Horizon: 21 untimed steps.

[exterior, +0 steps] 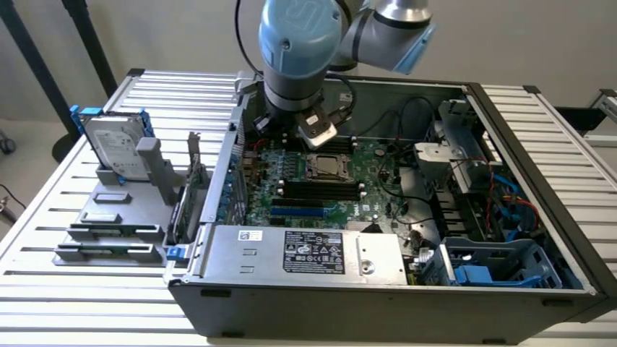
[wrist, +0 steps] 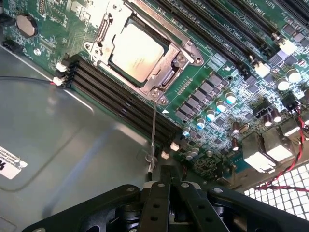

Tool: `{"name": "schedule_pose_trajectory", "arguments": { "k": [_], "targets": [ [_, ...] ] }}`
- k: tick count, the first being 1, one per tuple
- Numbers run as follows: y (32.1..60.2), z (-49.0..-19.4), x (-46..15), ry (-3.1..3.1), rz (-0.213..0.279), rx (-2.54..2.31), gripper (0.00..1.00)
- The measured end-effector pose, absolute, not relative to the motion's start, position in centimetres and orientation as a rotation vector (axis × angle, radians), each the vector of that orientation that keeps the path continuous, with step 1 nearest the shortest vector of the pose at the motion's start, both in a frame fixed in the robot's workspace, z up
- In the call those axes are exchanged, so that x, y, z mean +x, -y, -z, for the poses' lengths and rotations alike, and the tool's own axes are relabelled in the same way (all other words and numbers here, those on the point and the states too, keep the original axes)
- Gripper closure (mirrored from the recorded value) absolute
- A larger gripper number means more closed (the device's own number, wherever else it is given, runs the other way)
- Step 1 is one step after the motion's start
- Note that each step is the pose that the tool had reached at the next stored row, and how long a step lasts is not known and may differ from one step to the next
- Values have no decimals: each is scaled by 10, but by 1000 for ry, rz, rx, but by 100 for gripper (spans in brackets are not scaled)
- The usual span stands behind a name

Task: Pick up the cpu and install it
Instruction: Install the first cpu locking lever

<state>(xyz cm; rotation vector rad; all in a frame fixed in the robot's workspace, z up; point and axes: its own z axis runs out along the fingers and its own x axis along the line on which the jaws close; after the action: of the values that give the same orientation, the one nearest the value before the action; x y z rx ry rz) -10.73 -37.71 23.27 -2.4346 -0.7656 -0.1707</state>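
The cpu [wrist: 136,46] lies flat in its socket on the green motherboard [wrist: 222,72], its silver top framed by the metal socket bracket [wrist: 169,67]. In the exterior view the cpu [exterior: 326,165] sits mid-board inside the open computer case [exterior: 386,303]. My gripper [wrist: 166,176] hangs above and slightly off to one side of the socket, fingers pressed together and shut with nothing visible between them. A thin socket lever rod [wrist: 153,130] runs from the bracket's corner up to beside my fingertips; I cannot tell whether it touches them. The arm's wrist [exterior: 299,79] stands over the board's rear part.
Black memory slots [wrist: 120,101] flank the socket. A silver power supply [exterior: 308,251] fills the case front, with cables and drive bays [exterior: 482,210] toward the exterior view's right. Outside the case, a hard drive in a blue frame [exterior: 114,148] stands on a grey holder [exterior: 111,231].
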Motion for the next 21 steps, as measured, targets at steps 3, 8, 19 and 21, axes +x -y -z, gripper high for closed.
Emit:
{"name": "schedule_pose_trajectory", "arguments": {
  "k": [3, 8, 19, 21],
  "targets": [
    [376, -232, -106, 759, 173, -2437, 89],
    [376, -232, -98, 748, 176, -2441, 89],
    [372, -232, -69, 732, 181, -2446, 89],
    [372, -230, -63, 731, 182, -2446, 89]
  ]
}}
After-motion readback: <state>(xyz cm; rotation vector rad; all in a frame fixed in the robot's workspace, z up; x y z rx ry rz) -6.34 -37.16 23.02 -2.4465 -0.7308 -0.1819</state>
